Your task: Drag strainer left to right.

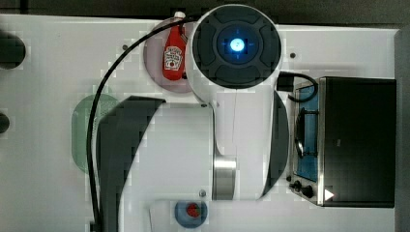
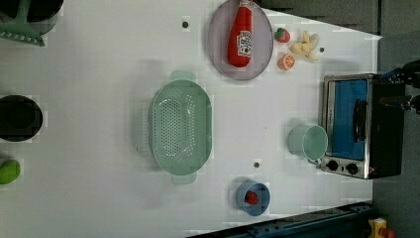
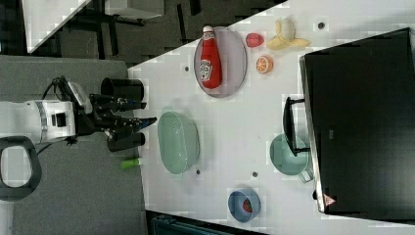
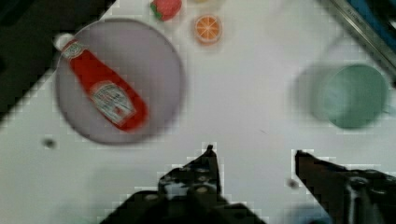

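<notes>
One strainer, one cup, one bowl.

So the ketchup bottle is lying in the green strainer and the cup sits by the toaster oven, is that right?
Not quite. The ketchup bottle lies on the grey plate, not in the strainer, which is empty, as the left view shows. The cup does sit by the toaster oven.
</notes>
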Robot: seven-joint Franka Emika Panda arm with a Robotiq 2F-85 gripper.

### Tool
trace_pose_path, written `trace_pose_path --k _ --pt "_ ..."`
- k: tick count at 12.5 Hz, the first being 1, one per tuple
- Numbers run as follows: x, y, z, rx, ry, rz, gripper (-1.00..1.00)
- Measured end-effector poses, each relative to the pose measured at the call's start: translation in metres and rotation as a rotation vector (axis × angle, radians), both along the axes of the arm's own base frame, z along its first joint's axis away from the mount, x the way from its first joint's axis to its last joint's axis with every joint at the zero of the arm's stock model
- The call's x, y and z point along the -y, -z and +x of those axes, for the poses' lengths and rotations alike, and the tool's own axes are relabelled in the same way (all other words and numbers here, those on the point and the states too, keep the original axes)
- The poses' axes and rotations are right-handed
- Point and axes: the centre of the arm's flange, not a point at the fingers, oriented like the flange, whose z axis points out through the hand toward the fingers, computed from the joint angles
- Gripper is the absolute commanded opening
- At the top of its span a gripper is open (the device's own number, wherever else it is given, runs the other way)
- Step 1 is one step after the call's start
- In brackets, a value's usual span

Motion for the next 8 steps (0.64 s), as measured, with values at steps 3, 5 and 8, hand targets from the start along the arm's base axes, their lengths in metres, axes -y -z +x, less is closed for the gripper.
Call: trace_pose_path --k 3,5,8 --pt "0.017 -0.017 -0.14 -0.211 0.033 -0.013 0.99" --pt "0.02 -0.073 -0.19 -0.058 0.036 -0.011 1.0" --pt "-0.005 -0.155 -0.222 0.203 -0.009 -0.015 1.0"
